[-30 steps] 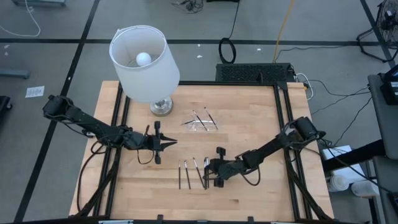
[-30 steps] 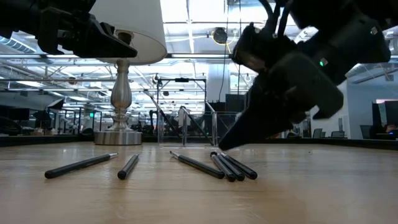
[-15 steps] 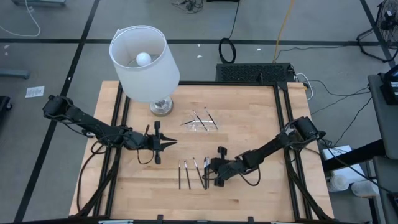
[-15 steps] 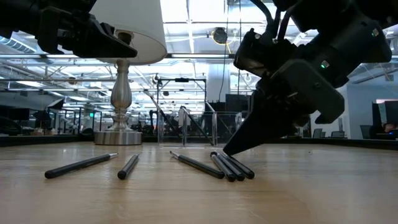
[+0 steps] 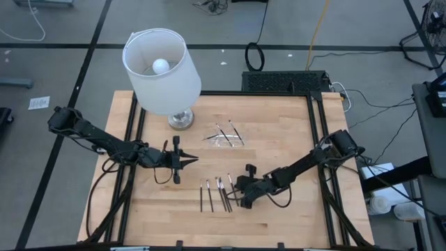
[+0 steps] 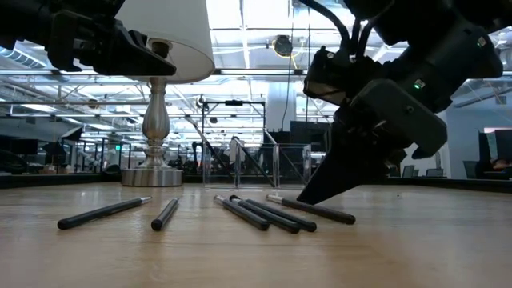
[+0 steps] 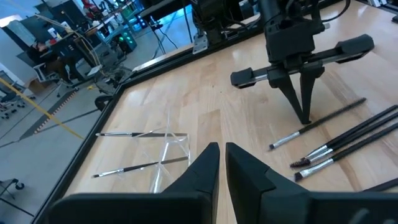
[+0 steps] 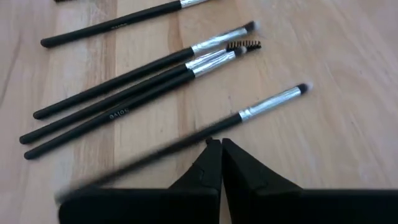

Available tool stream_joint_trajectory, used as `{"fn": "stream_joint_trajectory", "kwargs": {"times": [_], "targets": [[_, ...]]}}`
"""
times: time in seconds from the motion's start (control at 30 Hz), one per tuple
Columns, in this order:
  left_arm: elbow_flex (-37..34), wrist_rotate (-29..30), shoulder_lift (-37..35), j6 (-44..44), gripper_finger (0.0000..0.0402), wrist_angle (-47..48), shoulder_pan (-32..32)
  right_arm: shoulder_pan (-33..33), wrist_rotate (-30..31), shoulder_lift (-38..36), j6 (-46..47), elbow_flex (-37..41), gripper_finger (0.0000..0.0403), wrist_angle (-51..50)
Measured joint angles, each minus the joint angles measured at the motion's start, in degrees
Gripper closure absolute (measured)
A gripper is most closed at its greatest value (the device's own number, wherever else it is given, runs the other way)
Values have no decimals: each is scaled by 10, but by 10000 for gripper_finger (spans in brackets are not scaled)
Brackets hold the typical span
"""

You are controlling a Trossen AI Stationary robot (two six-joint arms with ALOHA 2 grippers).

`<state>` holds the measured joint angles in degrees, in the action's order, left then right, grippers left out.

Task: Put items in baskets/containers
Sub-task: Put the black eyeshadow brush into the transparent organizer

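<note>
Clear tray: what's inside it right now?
The tray holds thin brushes: about three in the high view, two clearly in the left wrist view. Its walls are nearly invisible, so whether each lies fully inside can't be told.

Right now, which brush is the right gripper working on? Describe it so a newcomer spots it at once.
Start at the lamp, then come toward the table's near edge to the row of brushes. The right gripper, shut, has its tips down at the brush on the row's right end. It lies apart and skewed, while its neighbours bunch together.
</note>
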<state>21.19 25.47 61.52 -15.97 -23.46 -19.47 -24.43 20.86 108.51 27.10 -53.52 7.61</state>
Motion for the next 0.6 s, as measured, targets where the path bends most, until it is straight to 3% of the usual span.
{"fn": "stream_joint_trajectory", "kwargs": {"times": [0.23, 0.37, 0.6], "targets": [[0, 0, 0, 0, 364, 0, 0, -5, 5, -17, -6, 1, 403, -22], [0, 0, 0, 2, 364, 1, 0, -14, 60, -45, 3, 4, 403, -52], [0, 0, 0, 11, 364, 1, 0, -14, 59, -75, -24, 1, 388, 56]]}}
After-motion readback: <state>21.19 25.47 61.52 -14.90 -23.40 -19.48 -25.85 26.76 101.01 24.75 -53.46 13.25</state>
